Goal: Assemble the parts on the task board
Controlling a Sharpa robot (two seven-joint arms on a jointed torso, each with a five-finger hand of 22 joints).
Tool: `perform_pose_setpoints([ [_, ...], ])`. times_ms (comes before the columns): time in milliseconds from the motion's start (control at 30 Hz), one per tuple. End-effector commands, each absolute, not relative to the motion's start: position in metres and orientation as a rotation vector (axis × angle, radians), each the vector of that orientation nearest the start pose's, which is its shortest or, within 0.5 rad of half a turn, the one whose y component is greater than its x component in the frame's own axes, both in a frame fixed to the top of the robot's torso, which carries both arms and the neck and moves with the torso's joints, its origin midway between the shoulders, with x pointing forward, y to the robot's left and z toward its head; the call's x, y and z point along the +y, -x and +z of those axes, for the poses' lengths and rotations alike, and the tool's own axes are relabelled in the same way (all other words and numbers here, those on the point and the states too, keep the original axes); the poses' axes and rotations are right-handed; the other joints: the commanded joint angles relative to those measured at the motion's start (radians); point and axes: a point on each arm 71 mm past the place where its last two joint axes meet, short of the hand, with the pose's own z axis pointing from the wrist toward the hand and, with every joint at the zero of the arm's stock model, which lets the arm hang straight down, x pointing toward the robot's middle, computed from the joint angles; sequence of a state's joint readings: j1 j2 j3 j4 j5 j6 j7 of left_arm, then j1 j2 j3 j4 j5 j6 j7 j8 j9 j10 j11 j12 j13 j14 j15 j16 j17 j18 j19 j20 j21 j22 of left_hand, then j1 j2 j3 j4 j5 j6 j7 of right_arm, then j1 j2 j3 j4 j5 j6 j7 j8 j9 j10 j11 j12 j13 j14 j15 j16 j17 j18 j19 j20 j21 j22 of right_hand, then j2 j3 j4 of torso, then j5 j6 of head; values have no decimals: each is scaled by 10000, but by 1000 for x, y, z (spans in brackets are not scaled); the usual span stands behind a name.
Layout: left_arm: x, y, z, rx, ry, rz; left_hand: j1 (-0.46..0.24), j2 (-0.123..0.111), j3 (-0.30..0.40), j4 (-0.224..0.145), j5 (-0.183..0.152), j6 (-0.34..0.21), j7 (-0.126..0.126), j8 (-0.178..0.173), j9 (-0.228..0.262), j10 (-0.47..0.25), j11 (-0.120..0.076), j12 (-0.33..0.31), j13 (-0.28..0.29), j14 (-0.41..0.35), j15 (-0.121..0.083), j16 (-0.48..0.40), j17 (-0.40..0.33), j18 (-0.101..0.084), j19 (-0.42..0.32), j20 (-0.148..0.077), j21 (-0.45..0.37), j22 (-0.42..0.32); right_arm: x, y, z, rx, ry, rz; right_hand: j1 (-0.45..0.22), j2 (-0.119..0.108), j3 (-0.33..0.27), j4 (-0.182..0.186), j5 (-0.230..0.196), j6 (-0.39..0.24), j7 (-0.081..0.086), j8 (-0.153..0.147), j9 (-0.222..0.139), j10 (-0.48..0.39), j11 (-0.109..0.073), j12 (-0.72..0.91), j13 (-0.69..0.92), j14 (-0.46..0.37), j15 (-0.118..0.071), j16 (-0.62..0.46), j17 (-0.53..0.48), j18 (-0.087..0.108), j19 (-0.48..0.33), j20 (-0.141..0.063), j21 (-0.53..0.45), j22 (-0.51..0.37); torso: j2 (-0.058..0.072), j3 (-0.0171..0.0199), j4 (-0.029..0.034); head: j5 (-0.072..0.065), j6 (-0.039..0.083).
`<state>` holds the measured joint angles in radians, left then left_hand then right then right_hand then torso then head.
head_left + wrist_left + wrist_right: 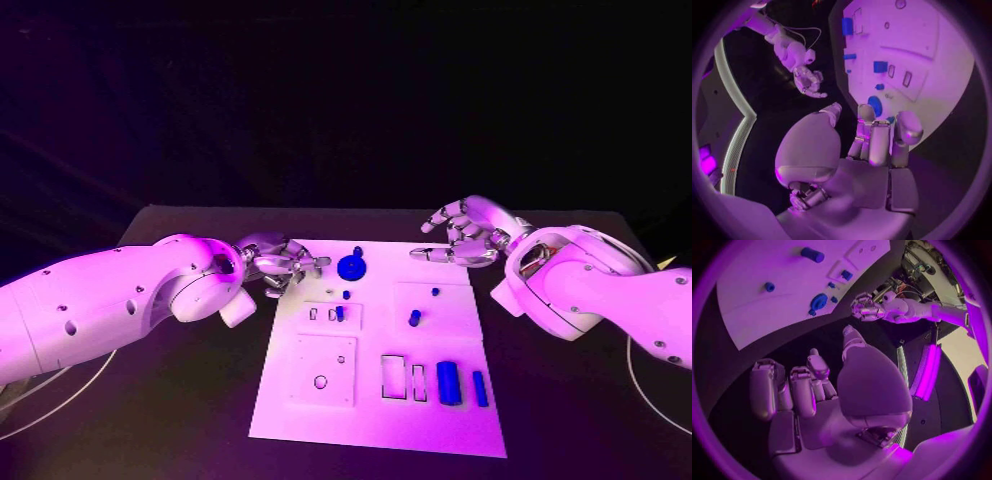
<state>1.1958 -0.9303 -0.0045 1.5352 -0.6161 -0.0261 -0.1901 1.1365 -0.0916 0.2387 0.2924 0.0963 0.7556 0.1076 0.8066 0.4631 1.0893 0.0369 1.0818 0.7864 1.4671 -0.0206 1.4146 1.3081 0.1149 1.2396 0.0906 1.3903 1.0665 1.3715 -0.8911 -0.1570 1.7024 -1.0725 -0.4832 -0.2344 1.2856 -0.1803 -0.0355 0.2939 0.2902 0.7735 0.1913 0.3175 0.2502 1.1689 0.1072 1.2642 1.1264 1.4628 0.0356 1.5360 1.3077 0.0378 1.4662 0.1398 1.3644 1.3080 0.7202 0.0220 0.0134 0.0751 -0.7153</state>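
Task board (378, 420) lies mid-table, long side running near to far, on the black table (577, 440).

Left hand (284, 264) sits at the board's far-left edge, fingers curled inward w/ tips over the board's edge, near the round blue part (352, 268). In the left wrist view the left hand (873, 140) shows fingers bent in over the palm, nothing visible between them; the round blue part (874, 105) lies just past the fingertips, apart from them as far as I can tell. So curled, holding nothing.

Right hand (464, 238) hovers past the board's far-right corner, over the table — fingers curled, tips pointing toward the board. Right wrist view: right hand (817, 385) has fingers bent in, nothing in the grip; the left hand (867, 307) shows across the board beside the round blue part (818, 302).

Other parts on the board: small blue peg (414, 318) right of centre, standing in the plate; tiny blue piece (339, 313) in the left-centre slot block; a fat blue cylinder (449, 382) and a thinner blue bar (480, 388) lying side by side near-right, close but apart. Two open rectangular slots (394, 377) just left of the cylinder. Round hole (320, 381) in the near-left square panel.
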Motion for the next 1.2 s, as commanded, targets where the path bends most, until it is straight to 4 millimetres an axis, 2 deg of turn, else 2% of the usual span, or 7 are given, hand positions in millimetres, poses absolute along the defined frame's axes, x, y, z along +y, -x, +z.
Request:
perform_pose_setpoints([
  [33,238,-472,-208,22948,5184,-7420,-45,80,-89,11,-2,124,-71,201,164,323,-76,348,415,422,-109,190,628,-208,233,-73,143,317,-193,-473,-135,16515,-3034,8523,74,187,-38,13,41,-25,-23,52,-33,-685,-11,-550,-702,725,-65,-252,1296,144,-140,-64,-257,1496,-32,19,-12,5,-23],
  [133,234,-474,-206,23014,4939,-6866,-105,75,-144,15,-10,139,-97,260,223,370,-100,399,465,447,-133,222,668,-223,290,-98,179,394,-199,-481,-131,16038,-3306,8750,269,374,65,-2,53,-8,-45,141,-36,-879,-26,-736,-957,553,-82,-570,739,289,-494,-77,-946,1181,-42,7,-11,0,-53],
  [233,229,-476,-204,22944,4700,-6484,-126,68,-164,17,-13,131,-101,269,236,367,-105,398,459,448,-138,219,664,-223,292,-105,181,396,-205,-491,-127,15552,-3660,8936,539,514,179,-9,110,-53,-68,281,-44,-2002,-62,-1773,-2317,80,-126,-1511,-655,661,-1472,-110,-2920,237,-58,-10,1,-7,-83],
  [400,219,-480,-202,22780,4235,-6085,-167,73,-210,13,-12,135,-124,313,285,633,-127,673,862,478,-157,272,738,-233,326,-125,203,445,-214,-503,-124,14933,-4003,9006,689,528,256,-8,741,-287,-27,565,-74,-2846,-49,-3202,-4141,-1686,-107,-5327,-4897,1446,-3750,-84,-8316,-2639,-90,-23,18,8,-94],
  [567,209,-483,-203,22764,3927,-5933,-175,80,-217,14,-12,134,-128,320,295,654,-131,696,888,484,-162,282,752,-235,334,-129,208,456,-216,-509,-122,14640,-4010,9069,788,522,458,-3,995,-613,148,866,-98,-3224,188,-4587,-5755,-2828,155,-8448,-6641,1445,-4266,166,-10159,-4166,-176,-23,24,59,-204],
  [833,201,-486,-205,22802,3718,-5826,-178,90,-219,14,-9,122,-129,319,299,627,-133,672,843,483,-164,279,747,-238,345,-132,215,474,-215,-515,-123,14592,-4004,9101,845,481,600,-22,963,-668,168,1249,-150,-2935,224,-5488,-7277,-2525,213,-10268,-6950,1444,-3899,238,-11275,-5499,-286,-31,41,95,-301],
  [1200,188,-486,-210,23160,3328,-5911,-172,125,-213,10,0,102,-132,319,311,663,-137,719,906,522,-169,367,873,-255,399,-139,246,557,-214,-521,-126,14710,-4020,8999,866,469,664,-27,974,-737,214,1345,-223,-2891,281,-5763,-7851,-2549,285,-10984,-6964,1434,-3873,309,-11693,-6014,-368,-52,54,107,-369],
])
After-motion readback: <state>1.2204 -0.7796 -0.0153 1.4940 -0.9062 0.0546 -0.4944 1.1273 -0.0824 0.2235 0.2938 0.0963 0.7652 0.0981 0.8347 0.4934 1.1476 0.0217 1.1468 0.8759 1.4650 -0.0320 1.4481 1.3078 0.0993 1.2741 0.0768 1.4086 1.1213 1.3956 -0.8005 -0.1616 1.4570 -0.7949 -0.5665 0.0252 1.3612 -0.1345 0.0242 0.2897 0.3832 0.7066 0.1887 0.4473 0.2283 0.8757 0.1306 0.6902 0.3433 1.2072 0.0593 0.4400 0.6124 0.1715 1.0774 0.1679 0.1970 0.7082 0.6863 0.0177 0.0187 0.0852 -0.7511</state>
